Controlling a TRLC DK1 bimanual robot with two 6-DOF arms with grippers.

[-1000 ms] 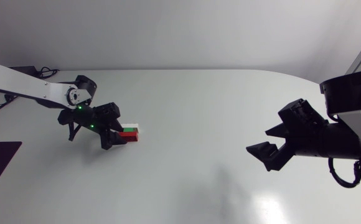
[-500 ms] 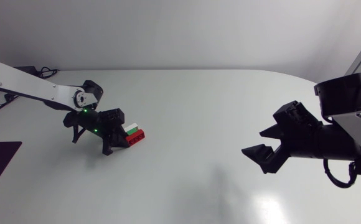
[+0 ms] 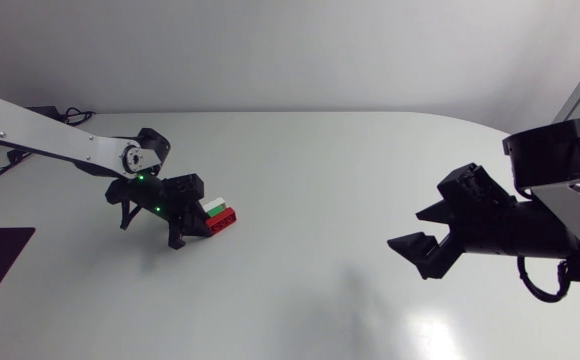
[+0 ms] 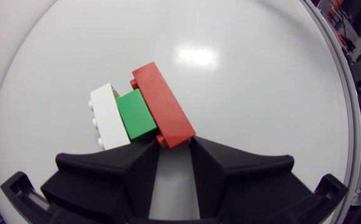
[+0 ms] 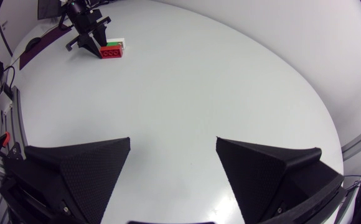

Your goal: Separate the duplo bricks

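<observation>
The left hand [image 4: 174, 148] is set low over the left part of the counter [image 3: 350, 170], right up against a short stack of bricks [image 3: 218, 213]. Whether the stack is clamped by it or merely nudged cannot be told. The near end of the stack is seen exactly at the hand's mouth, and contact from both sides is not clearly shown in any view.

The stack is laid on its side on the counter, turned at an angle to the hand. Three bricks are pressed together in it: a white brick [image 4: 109, 116] on the outside, a green brick [image 4: 135, 114] in the middle, and a red brick [image 4: 163, 104], the longest, whose end is nearest the hand. No gap is seen between any two of them.

At the right, well apart from the stack, the right hand [image 5: 173, 142] is held above the counter. It is spread wide with nothing in it and is pointed toward the bricks.

The task is judged to be at its start: nothing has been separated yet, and all three bricks are joined. A firm hold on one end of the stack is needed first. A second hold by the right hand is probably needed after that, so that the bricks can be pulled apart one after another.
</observation>
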